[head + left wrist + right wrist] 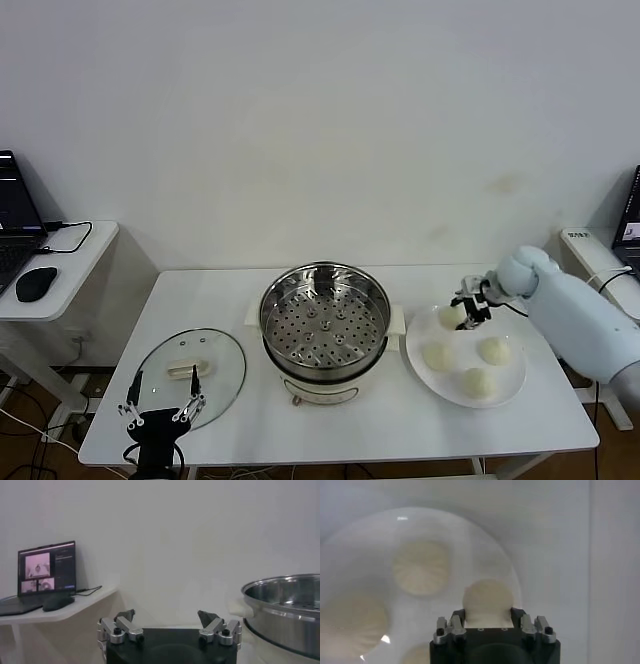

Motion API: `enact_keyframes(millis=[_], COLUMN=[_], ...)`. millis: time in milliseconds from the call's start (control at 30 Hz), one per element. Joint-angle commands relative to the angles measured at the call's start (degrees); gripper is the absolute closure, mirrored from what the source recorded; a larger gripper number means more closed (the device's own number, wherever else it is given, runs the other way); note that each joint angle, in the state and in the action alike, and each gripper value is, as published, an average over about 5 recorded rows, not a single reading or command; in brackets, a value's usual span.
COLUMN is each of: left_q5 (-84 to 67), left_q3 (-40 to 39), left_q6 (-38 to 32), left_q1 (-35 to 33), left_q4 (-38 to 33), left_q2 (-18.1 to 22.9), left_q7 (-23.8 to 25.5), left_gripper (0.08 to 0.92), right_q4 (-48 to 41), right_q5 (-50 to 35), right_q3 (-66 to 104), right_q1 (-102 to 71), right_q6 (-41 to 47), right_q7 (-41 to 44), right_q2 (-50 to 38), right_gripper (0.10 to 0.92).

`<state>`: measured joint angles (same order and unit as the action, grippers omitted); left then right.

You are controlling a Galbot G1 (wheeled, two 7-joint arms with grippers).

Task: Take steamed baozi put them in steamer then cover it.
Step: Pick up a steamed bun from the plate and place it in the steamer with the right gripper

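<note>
At the white table's (400, 420) left front edge the left gripper (162, 410) hangs parked, its fingers spread wide and empty, just in front of the round clear glass cover (190, 375) with its cream bar handle, which lies flat on the tabletop. In the middle stands the shiny round stainless-steel steamer (325, 325), uncovered, its perforated tray bare. To its right sits a flat white round plate (510, 388) carrying four pleated, pale cream steamed baozi. The right gripper (468, 312) is down at the plate's far side, fingers clenched around the rear baozi (487, 600) (the wrist view shows the bun pinched between both tips), while the other three (437, 356) lie loose.
</note>
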<state>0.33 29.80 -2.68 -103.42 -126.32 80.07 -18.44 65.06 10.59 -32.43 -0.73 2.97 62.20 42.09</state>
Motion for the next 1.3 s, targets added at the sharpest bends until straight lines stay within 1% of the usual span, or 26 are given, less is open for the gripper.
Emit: enact_keyframes(millis=[33,200,433,567,733,867,1100,1300], left_q5=[-0.2,-0.5,-1.0,-1.7,-2.2,-2.6,-2.8,-2.8], left_q3=[-0.1,-0.4,-0.3,0.4,1.4,2.0,2.5,2.7], left_q6=[0.1,0.1,0.1,0.1,0.2,0.3,0.3,0.3], left_q1=[0.1,0.1,0.2,0.4,1.0,1.6,2.0,2.2], left_q4=[0.0,-0.1,-0.6,-0.7,-0.8,-0.8,-0.2,0.1], left_q2=[-0.1,-0.4,-0.7,-0.8,-0.9,-0.7,-0.3,-0.1], left_q7=[0.1,0.1,0.0,0.0,-0.1,-0.1,-0.1,-0.2], left_gripper=[0.177,0.177,0.177,0.177,0.177,0.177,0.177,0.177], right_q4=[9.7,11.7,12.7,12.4,11.4,10.9,10.5,7.6], right_q5=[-12.3,-18.3,-24.8,-25.3,-21.7,-17.9,-9.3,-2.1], right_q3=[-10.2,-17.9,-28.1,-31.9,-35.9,-38.3,-40.7,-40.6], right_q1=[14.0,23.6,32.9,34.2,34.3,33.6,31.6,28.9], right_q6=[1.2,0.6,-2.5,-5.0,-9.4,-12.6,-18.1,-23.1], right_q7=[0.4,-0.5,-4.2,-5.6,-7.1,-8.0,-9.2,-10.7], right_q2=[-5.9,-3.8,5.8,11.0,16.9,20.0,22.5,24.0], right_gripper=[0.449,0.448,0.448,0.448,0.448,0.448,0.448,0.445])
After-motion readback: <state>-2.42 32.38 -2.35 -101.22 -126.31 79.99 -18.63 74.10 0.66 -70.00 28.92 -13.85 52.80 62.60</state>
